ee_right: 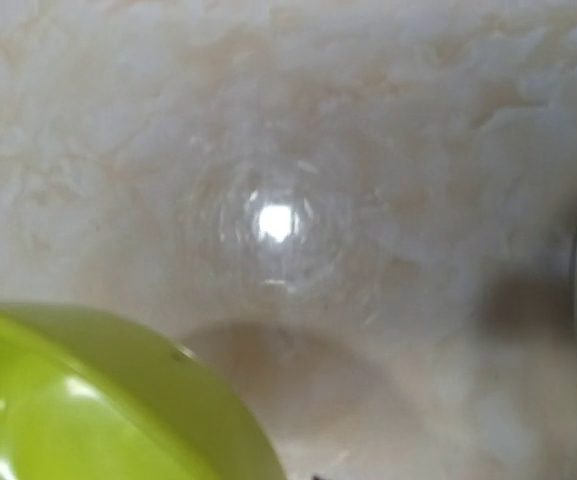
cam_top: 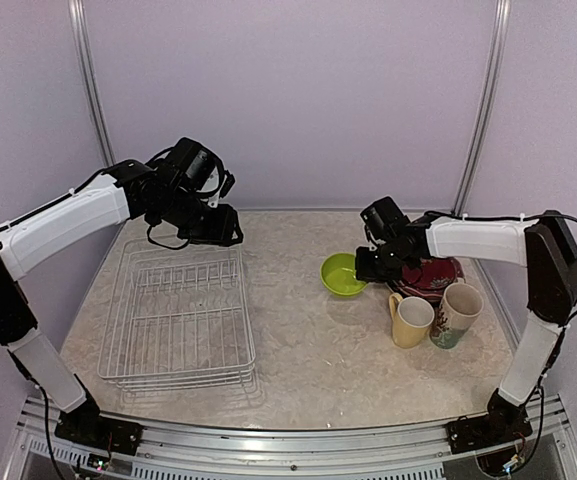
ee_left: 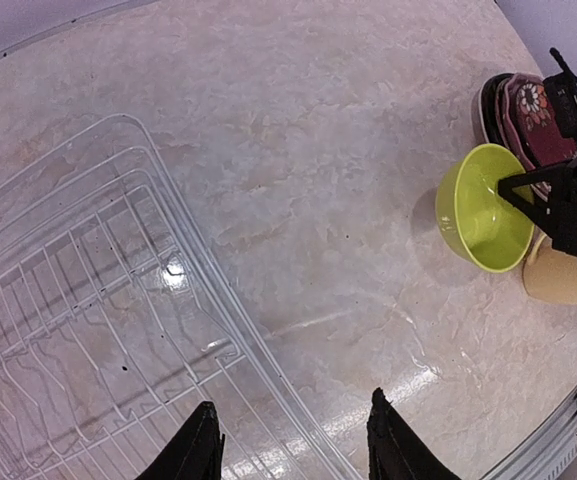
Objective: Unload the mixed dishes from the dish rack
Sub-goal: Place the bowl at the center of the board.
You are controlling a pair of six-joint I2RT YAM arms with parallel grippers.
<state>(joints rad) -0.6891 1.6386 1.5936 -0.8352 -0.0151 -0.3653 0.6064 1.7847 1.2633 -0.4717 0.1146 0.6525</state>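
The white wire dish rack (cam_top: 178, 312) stands at the left with nothing in it; its corner shows in the left wrist view (ee_left: 78, 300). My left gripper (cam_top: 220, 228) hangs open and empty above the rack's far right corner (ee_left: 290, 405). The lime-green bowl (cam_top: 341, 275) is held above the table right of centre. My right gripper (cam_top: 368, 266) grips the bowl's right rim, one finger inside the bowl (ee_left: 516, 185). The bowl fills the lower left of the right wrist view (ee_right: 88, 400). A stack of plates (cam_top: 438, 278) with a dark red one on top lies behind the right gripper.
A pale yellow mug (cam_top: 411, 320) and a white floral mug (cam_top: 456, 313) stand upright side by side in front of the plates. The plates (ee_left: 528, 105) and yellow mug (ee_left: 568, 282) also show in the left wrist view. Walls close the back and sides.
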